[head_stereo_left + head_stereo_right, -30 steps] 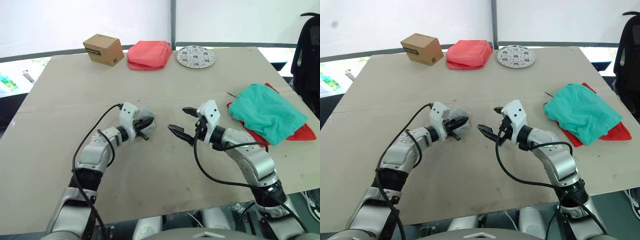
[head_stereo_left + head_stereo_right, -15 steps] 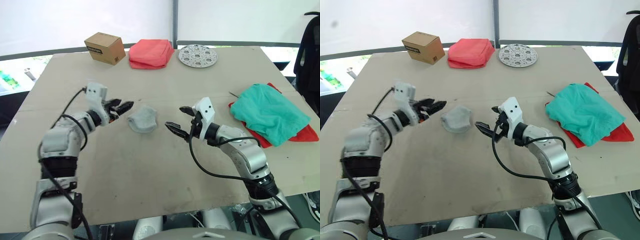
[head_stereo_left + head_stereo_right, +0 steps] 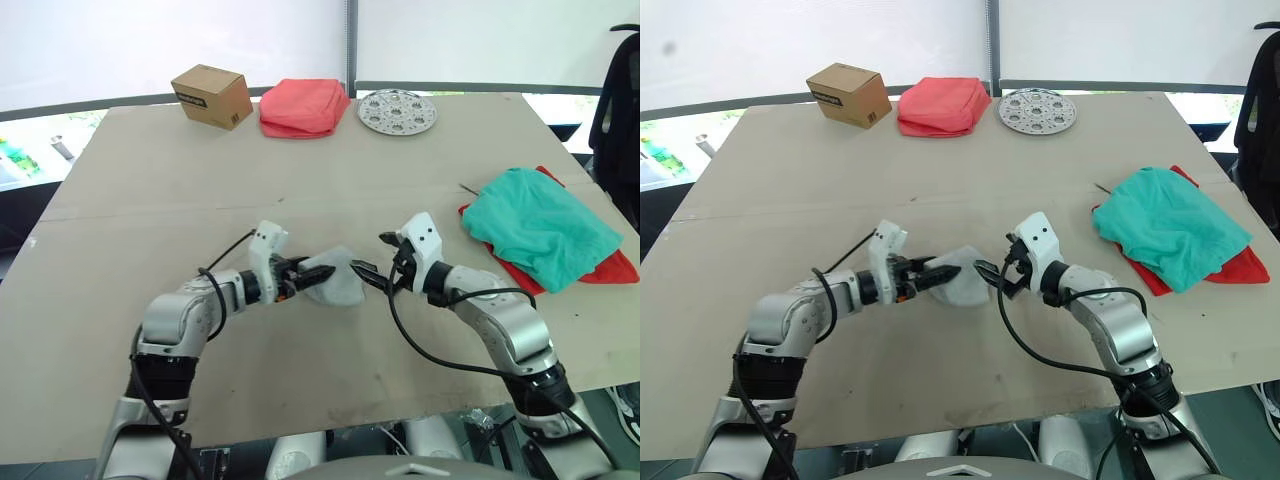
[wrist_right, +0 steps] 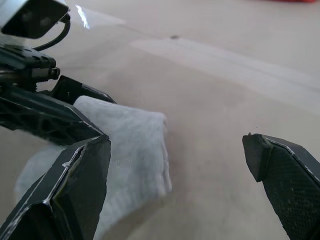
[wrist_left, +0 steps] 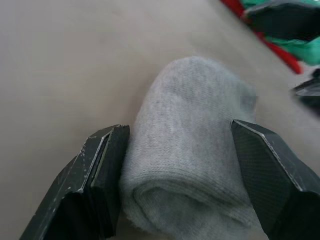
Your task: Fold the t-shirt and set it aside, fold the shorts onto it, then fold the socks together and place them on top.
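On our table (image 3: 150,200), the teal shorts (image 3: 535,225) lie on the red t-shirt (image 3: 610,265) at the right edge. Mid-table toward the near edge, our left gripper (image 5: 182,170) straddles the rolled grey socks (image 5: 190,145), both fingers touching them; our right gripper (image 4: 185,170) hangs wide apart just beside them, gripping nothing

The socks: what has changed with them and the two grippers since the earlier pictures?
The left gripper swung away, then returned and now straddles the socks, open. The socks shifted nearer the right gripper, which stays open beside them. The shorts stayed put.
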Tool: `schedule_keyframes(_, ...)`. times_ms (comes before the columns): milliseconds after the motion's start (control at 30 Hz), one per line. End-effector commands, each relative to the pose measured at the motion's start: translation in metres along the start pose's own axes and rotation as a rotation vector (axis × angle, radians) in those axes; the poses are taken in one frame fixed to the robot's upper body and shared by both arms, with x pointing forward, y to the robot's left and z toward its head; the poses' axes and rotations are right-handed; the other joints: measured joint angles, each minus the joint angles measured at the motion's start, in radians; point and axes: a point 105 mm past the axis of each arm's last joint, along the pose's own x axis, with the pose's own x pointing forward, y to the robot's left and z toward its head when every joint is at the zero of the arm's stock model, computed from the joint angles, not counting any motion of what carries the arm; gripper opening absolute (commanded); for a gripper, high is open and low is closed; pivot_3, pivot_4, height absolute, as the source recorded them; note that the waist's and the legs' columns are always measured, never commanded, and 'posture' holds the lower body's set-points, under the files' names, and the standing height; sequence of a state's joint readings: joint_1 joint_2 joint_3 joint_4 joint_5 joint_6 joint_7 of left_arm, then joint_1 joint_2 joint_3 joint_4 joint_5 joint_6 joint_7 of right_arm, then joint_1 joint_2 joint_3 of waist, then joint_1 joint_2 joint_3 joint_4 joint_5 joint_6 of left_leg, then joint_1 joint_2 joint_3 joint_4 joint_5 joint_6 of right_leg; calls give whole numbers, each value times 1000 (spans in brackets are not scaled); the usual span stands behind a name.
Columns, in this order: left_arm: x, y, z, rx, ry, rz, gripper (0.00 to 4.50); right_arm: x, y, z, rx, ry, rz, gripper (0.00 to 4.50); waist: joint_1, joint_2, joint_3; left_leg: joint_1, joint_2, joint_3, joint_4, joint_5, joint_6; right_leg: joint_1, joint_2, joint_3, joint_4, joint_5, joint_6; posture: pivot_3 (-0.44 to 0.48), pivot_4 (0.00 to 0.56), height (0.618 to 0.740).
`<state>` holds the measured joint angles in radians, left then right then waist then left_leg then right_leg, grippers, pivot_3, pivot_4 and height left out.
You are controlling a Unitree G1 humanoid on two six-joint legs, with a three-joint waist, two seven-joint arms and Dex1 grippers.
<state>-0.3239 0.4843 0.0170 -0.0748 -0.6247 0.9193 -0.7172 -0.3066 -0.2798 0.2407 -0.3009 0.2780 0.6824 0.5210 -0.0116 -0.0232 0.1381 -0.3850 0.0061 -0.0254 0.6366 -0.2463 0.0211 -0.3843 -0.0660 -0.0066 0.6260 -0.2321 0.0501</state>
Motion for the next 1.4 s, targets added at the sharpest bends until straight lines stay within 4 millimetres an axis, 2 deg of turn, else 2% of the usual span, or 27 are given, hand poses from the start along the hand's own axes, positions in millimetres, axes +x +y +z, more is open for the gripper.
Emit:
schedule_keyframes(33,-14,-2,20,19,-58,-15,3452,-1,10,7,-61,-2,57,4500,-3,0,0,0,0,0,0,0,0,0,0,0,0,0,0,0,150,740)
schedule_keyframes(167,-54,7,26,144,-36,22,3452,12,16,6,-73,12,138,4500,-23,0,0,0,1,0,-2,0,0,-2,4,0,0,1,2,0,150,740)
schedule_keyframes(267,-77,18,38,358,-113,143,3452,25,21,9,-81,7,197,4500,-25,2,2,1,1,-1,-4,0,0,-3,4,1,0,1,1,0,150,740)
schedule_keyframes(367,-95,3,27,426,-29,46,3452,36,23,10,-86,2,231,4500,-23,1,2,0,3,0,-4,0,0,-4,3,1,-1,-1,-2,0,150,740)
schedule_keyframes(400,-105,-10,29,448,-45,-21,3452,41,22,7,-85,22,242,4500,-16,2,2,0,3,0,-4,0,0,-5,3,1,-1,-1,-3,0,150,740)
schedule_keyframes(500,-126,-33,25,528,-9,-112,4228,51,19,-2,-88,73,275,4500,-13,2,6,-1,2,2,-3,0,0,-6,0,2,-1,-1,-3,0,150,740)
schedule_keyframes(533,-130,-35,23,550,10,-111,4430,54,18,-6,-86,99,279,4500,-12,2,6,-1,3,2,-3,0,0,-6,-1,2,-1,-1,-3,0,150,740)
schedule_keyframes(733,-140,-42,14,596,34,-119,4430,59,19,-44,-97,291,331,4500,-6,3,7,0,2,3,-3,0,0,-5,-2,2,-1,-2,-3,0,150,740)
schedule_keyframes(767,-140,-43,11,608,44,-125,4500,58,22,-48,-102,305,340,3953,-6,3,6,0,2,3,-3,0,0,-5,-2,2,-1,-2,-3,0,150,740)
schedule_keyframes(800,-140,-45,8,610,47,-128,4500,57,24,-51,-106,316,343,3734,-6,3,6,1,2,3,-4,0,0,-5,-2,2,-1,-2,-3,0,150,740)
schedule_keyframes(900,-138,-45,6,590,38,-130,4500,52,30,-49,-82,306,342,2349,-5,3,6,1,2,2,-4,0,0,-5,-1,2,0,-2,-3,0,150,740)
schedule_keyframes(1000,-132,-47,4,589,35,-146,4500,42,28,-44,-50,274,309,812,-4,3,6,1,2,3,-4,0,0,-5,-2,2,0,-2,-3,0,150,740)
schedule_keyframes(1067,-128,-49,2,597,39,-173,4500,35,22,-39,-33,247,268,83,0,3,6,1,1,2,-4,0,0,-4,-3,1,-1,-2,-3,0,150,740)
schedule_keyframes(1133,-119,-56,0,613,32,-196,4500,22,16,-35,-17,216,238,10,4,3,6,1,1,2,-4,0,0,-4,-3,1,-1,-2,-3,0,150,740)
schedule_keyframes(1200,-98,-63,7,605,-42,-250,4500,-7,-5,-14,40,96,115,10,18,5,7,0,1,2,-4,0,0,-4,-3,1,-1,-2,-3,0,150,740)
schedule_keyframes(1300,-72,-75,13,600,-105,-320,4500,-49,-35,9,122,-22,-101,10,38,3,6,-4,-1,-2,-1,0,0,-3,-4,-2,-3,-2,-3,0,150,740)
schedule_keyframes(1333,-60,-78,19,595,-148,-339,4500,-69,-53,21,156,-81,-240,10,31,3,6,-7,-1,-2,1,0,0,-4,-4,-2,-3,-1,-3,0,150,740)
schedule_keyframes(1400,-44,-83,27,594,-199,-362,4500,-98,-76,34,199,-149,-439,10,25,3,6,-7,-2,-2,1,0,0,-5,-3,-1,-2,-1,-2,0,150,740)
